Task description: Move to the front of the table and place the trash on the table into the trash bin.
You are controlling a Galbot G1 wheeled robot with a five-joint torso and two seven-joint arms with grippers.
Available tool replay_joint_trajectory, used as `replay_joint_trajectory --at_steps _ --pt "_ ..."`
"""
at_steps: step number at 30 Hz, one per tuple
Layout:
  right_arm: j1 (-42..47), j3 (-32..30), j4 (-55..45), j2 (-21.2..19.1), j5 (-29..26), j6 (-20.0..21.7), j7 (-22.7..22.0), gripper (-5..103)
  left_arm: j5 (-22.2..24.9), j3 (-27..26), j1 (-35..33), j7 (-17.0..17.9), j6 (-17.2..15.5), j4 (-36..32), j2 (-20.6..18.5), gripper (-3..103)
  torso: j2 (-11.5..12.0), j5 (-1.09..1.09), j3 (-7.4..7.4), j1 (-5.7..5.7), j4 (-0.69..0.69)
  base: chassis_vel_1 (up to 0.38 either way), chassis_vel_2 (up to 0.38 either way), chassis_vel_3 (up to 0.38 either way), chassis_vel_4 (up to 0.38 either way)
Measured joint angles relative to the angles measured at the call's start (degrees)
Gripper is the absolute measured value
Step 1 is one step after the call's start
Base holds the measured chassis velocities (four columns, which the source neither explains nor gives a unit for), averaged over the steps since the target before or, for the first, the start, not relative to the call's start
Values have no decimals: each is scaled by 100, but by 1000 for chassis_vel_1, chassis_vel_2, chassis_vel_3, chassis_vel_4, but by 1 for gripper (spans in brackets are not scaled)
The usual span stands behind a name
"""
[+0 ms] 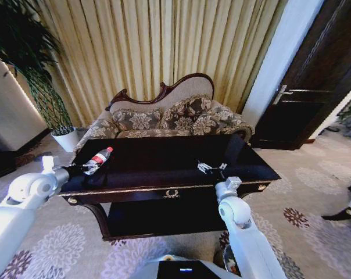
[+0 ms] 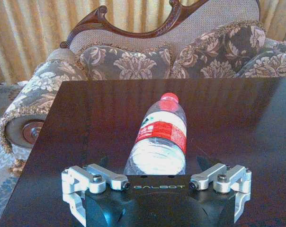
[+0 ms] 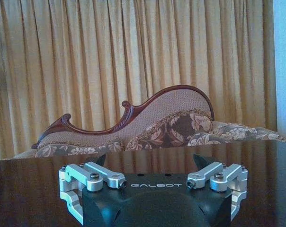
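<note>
The bottle [image 2: 159, 139] lies on its side at the left end of the tabletop [image 1: 158, 157], red cap pointing toward the sofa [image 1: 164, 116], base toward the left tool [image 2: 157, 177]. That tool is spread wide, its two fingers standing either side of the bottle's base without closing on it; in the left wrist view the base sits right between them. In the head view the left tool [image 1: 76, 169] shows just beside the bottle [image 1: 98, 160], near the front left corner.

The bottle looks empty or nearly so, so I judge it light, thin-walled and easy to dent. On the glossy wood it would likely roll or skid if nudged from one side. The smooth clear plastic is slippery; the labelled band [image 2: 163, 132] around the middle is the fullest, stiffest-looking part and probably the best place to take hold, squeezing across the width, not along the length. A grip right at the rounded base could let it squirt out forward.

The pale shapes toward the right part of the tabletop, well apart from the bottle, are the right tool's own metal fingers.

The right tool [image 3: 155, 163] hangs released at the front edge of the tabletop, facing the sofa, grasping nothing
</note>
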State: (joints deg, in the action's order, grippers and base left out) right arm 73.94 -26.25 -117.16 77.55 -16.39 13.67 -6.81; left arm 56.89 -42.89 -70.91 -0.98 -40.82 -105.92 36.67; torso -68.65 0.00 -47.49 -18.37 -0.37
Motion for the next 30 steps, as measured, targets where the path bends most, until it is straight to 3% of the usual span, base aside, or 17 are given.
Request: replay_joint_trajectory --at_steps 8,11,14,15,18,21,23,24,25,26,29,30 --pt "6 20 33 11 52 -53 0 100 -12 11 -27 -2 1 3 16 103 0 0 0 0 0 0 0 0 0" --pt "-4 21 41 1 53 -65 0 100 -18 11 -41 -17 3 3 36 96 0 0 0 0 0 0 0 0 0" --pt "-16 20 52 -3 54 -82 0 100 -18 4 -51 -26 4 5 59 80 0 0 0 0 0 0 0 0 0" --pt "-16 20 52 -3 54 -82 0 100 -18 4 -51 -26 4 5 59 80 0 0 0 0 0 0 0 0 0" --pt "-15 17 55 -6 57 -89 0 100 -17 -43 -80 -55 6 -1 63 64 0 0 0 0 0 0 0 0 0" --pt "-10 6 66 -1 60 -95 0 100 -25 -105 -104 -67 9 -40 79 55 0 0 0 0 0 0 0 0 0" --pt "-2 0 68 7 60 -102 0 100 -45 -151 -126 -73 48 -72 96 55 0 0 0 0 0 0 0 0 0" --pt "5 -7 69 13 61 -108 0 100 -85 -198 -159 -89 133 -110 111 52 0 0 0 0 0 0 0 0 0" --pt "17 -15 70 23 62 -118 0 100 -332 -330 -266 -271 477 -208 146 49 0 0 0 0 0 0 0 0 0" --pt "17 -15 70 23 62 -118 0 100 -332 -330 -266 -271 477 -208 146 49 0 0 0 0 0 0 0 0 0" --pt "18 -20 73 42 66 -136 0 100 -999 -551 -450 -912 1402 -436 185 40 0 0 0 0 0 0 0 0 0" --pt "18 -20 73 42 66 -136 0 100 -999 -551 -450 -912 1402 -436 185 40 0 0 0 0 0 0 0 0 0"
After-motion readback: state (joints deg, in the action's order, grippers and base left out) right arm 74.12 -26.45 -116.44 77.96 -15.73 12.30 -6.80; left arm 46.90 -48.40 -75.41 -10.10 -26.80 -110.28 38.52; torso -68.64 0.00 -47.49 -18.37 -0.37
